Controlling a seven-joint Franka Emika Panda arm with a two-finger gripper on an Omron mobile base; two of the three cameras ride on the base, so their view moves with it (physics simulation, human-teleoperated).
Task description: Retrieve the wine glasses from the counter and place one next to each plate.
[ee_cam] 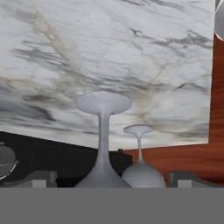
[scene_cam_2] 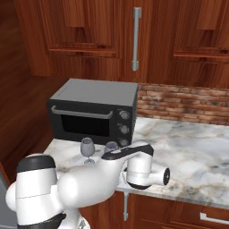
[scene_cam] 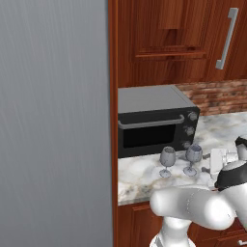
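Tall panel: a flat grey upright face is seen at 9 o'clock in the left base view, edged by a reddish-brown wooden post.

Toaster oven: a black box with a grey top, a silver bar handle and three knobs on its right; it is set at the back left of the surface.

Left wine glass: stood upright on its foot, just in front of the oven door; in the right base view it is seen at.

Right wine glass: stood upright just beside the first, at its 3 o'clock, apart from it; in the right base view it is half hidden behind the arm.

Hand view: the picture is rolled over, so both glasses are shown foot-up, the nearer one at about 11 o'clock of the gripper and the farther one at about 1 o'clock.

Gripper: released, jaws spread wide, nothing held; the glasses are close ahead of it and are not touched.

Surface: white-grey marbled stone over reddish-brown cabinets.

Brick wall: a red-brown strip at 3 o'clock behind the surface.

Upper cabinets: reddish-brown doors with a silver bar handle, at 12 o'clock.
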